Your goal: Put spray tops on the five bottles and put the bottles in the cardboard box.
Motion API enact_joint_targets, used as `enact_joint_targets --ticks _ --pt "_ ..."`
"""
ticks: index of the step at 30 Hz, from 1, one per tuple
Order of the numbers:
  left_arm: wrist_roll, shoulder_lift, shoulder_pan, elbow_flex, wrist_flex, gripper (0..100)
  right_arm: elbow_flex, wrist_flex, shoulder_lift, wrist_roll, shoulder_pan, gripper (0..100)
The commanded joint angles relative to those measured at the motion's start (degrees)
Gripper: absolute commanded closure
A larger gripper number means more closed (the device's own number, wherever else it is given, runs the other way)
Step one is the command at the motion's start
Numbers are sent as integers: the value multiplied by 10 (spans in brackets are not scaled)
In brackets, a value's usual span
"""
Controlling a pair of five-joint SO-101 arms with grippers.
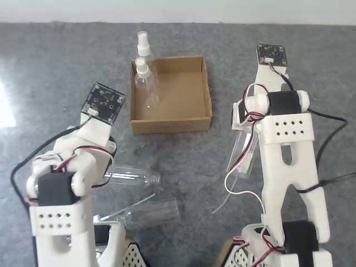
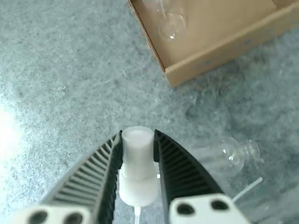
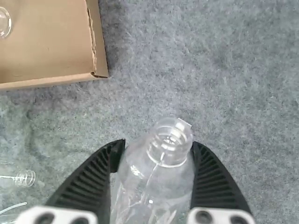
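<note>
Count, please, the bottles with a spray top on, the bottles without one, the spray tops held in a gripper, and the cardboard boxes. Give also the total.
Bottles with a spray top on: 2
Bottles without a spray top: 3
Spray tops held in a gripper: 1, in the left gripper
Cardboard boxes: 1
Total: 7

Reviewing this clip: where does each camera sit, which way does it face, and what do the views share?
High view: fixed above the table, looking down at the cardboard box; the left arm and right arm show.
Left wrist view: on the left wrist, looking down past the left gripper, shut on a spray top.
Right wrist view: on the right wrist, looking down past the right gripper, shut on an open bottle.
Shared: the cardboard box shows in all three.
</note>
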Motion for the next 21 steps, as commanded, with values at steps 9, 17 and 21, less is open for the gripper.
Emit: enact_joint_targets --ticks 9,17,21 --pt "104 -13 -1 -31 -62 988 -5 -12 -30 -77 3 898" --pt "170 -66 4 -26 -91 988 41 -82 -44 -84 2 898" --pt "178 -100 3 -21 -111 988 91 -132 -83 -84 -2 898"
